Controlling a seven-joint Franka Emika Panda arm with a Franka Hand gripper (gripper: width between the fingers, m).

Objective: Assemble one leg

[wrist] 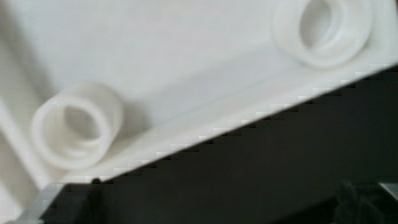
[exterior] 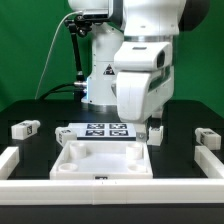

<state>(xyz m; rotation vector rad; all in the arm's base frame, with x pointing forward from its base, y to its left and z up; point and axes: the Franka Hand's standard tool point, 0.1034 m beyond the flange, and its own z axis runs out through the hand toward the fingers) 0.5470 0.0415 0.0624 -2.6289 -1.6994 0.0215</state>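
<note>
Black counter (exterior: 35, 150): gripper (exterior: 154, 132) hangs empty and spread wide above the panel's (exterior: 72, 152) corner; a leg (exterior: 208, 138) lies near the counter's edge on the exterior view's right. Lowering here could strike the panel's raised edge.

The tray-like panel (exterior: 100, 162) lies mid-table, the marker board (exterior: 105, 128) just behind it; one leg (exterior: 25, 128) sits well off to the exterior view's left, another leg (exterior: 207, 137) well off to its right; a raised rail (exterior: 40, 186) runs before the panel; the gripper (exterior: 155, 133) hangs by the panel's far corner on the exterior view's right.
</note>
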